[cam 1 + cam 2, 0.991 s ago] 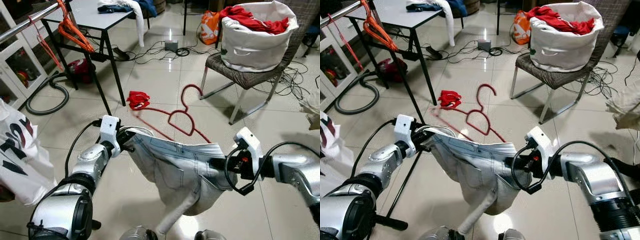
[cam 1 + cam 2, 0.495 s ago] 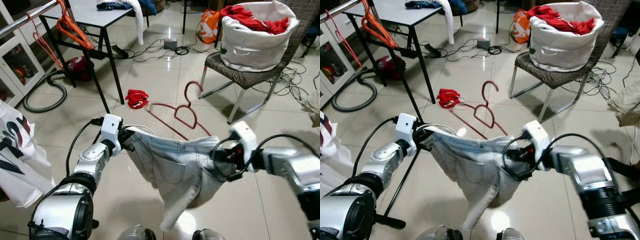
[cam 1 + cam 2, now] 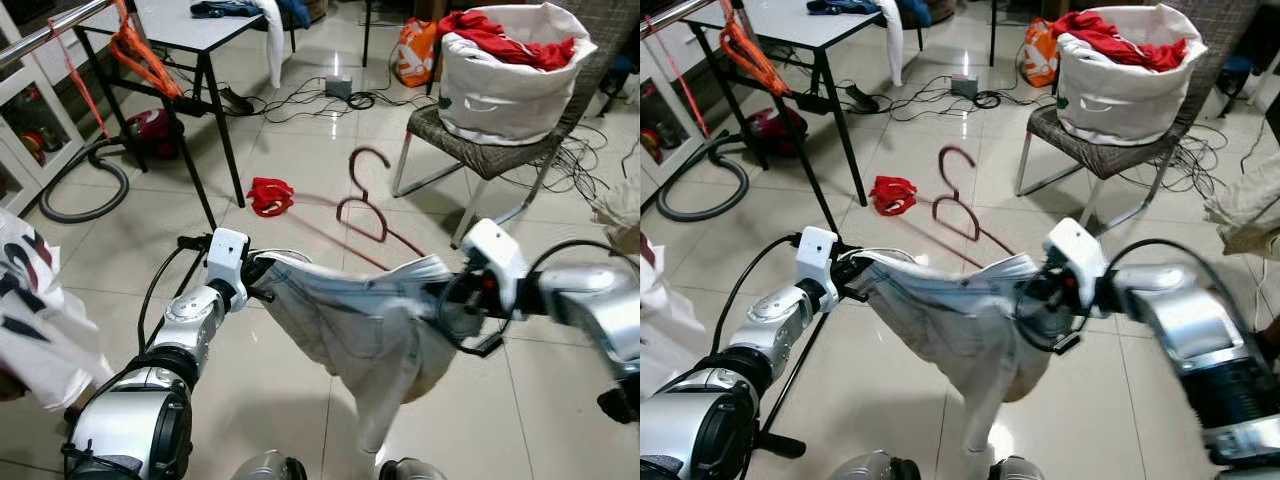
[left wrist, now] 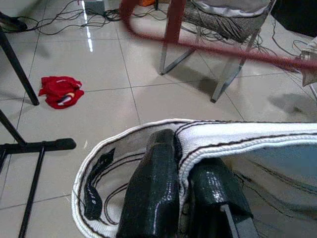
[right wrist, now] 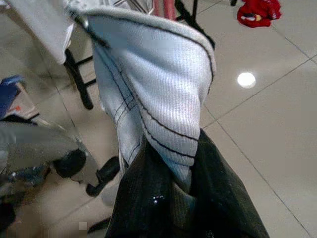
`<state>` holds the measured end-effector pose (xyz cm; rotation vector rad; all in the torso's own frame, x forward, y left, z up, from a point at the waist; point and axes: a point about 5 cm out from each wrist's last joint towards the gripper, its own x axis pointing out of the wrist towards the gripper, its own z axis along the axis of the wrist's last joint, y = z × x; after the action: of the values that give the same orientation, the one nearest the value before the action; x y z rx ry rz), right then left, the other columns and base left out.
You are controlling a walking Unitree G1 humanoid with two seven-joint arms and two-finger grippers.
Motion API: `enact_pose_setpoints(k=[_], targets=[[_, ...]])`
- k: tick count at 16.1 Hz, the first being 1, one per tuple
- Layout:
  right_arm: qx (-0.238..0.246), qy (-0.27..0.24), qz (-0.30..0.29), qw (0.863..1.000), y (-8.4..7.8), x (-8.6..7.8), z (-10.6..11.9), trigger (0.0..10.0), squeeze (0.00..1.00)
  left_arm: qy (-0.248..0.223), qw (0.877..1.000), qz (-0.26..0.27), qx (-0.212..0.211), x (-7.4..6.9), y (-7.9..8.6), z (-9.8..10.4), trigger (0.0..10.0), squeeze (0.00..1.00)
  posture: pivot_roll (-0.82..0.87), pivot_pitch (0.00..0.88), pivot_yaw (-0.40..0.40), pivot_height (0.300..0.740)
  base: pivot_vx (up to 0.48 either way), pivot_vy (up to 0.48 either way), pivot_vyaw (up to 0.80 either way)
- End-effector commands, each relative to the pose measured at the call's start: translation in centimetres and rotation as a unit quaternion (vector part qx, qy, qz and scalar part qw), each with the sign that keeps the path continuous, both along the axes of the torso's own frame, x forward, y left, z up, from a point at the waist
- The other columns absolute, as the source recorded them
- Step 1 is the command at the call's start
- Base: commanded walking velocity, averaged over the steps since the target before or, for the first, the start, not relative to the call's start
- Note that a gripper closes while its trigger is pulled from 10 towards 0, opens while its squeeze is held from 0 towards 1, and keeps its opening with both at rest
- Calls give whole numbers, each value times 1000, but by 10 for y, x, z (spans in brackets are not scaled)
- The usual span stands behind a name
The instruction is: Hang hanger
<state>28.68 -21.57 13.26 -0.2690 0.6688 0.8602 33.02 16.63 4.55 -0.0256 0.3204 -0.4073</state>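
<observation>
Above the tiled floor point(image 3: 130, 240), I'm keeping both grippers, left point(image 4: 185, 171) and right point(image 5: 168, 186), clamped on the jeans' waistband point(image 3: 350, 285), holding it taut for the red hanger point(image 3: 365, 205).

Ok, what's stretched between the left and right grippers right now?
The light denim garment spans between them in the left eye view; the left gripper and right gripper each pinch its waistband, and the dark red hanger rises behind it.

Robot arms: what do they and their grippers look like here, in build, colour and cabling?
Both arms are silver metal with black joint rings. The left gripper and right gripper each carry a white boxy wrist housing with looping black cables. The fingers are long, glossy and black.
</observation>
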Motion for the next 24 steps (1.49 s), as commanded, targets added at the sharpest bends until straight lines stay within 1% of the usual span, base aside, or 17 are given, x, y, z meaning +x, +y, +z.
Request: enact_pose_setpoints(k=[1,3,7,9,12,16,17,19,20,22,23,24], targets=[[-7,-2,17,1000,1,0,4,10000,0,-19,1000,7,8,3,5,6,0,0,-194,0,45,740,0,0,0],[-9,25,40,999,3,-7,-7,10000,0,-24,1000,5,19,3,5,7,0,0,-189,0,47,740,0,0,0],[5,49,59,997,10,-12,-13,10000,0,-26,999,10,30,5,9,9,0,0,-178,0,48,740,0,0,0],[-2,65,49,997,6,-12,-22,10000,0,-27,999,13,33,5,12,9,0,0,-176,0,49,740,0,0,0],[-38,90,31,995,0,-12,-45,10000,0,-33,999,13,39,8,11,13,0,0,-174,0,53,740,0,0,0],[-38,99,25,994,-2,-11,-50,10000,0,-44,998,15,48,11,12,18,0,0,-172,0,55,740,0,0,0],[-29,111,23,993,-2,-12,-53,10000,0,-50,997,20,54,13,14,20,0,0,-172,0,56,740,0,0,0],[-17,124,22,992,-2,-14,-56,10000,0,-66,995,17,78,15,13,25,0,0,-172,0,57,740,0,0,0],[-17,126,22,992,-3,-14,-57,10000,0,-71,994,16,81,17,12,27,0,0,-172,0,57,740,0,0,0],[-41,116,43,992,-5,-14,-57,10000,0,-79,993,6,90,19,9,30,0,0,-173,0,60,740,0,0,0],[-48,108,76,990,-1,-17,-55,10000,0,-77,993,5,91,19,8,29,0,0,-175,0,62,740,0,0,0],[-58,104,96,988,0,-19,-55,10000,0,-74,993,4,93,18,8,28,0,0,-174,0,63,740,0,0,0]])
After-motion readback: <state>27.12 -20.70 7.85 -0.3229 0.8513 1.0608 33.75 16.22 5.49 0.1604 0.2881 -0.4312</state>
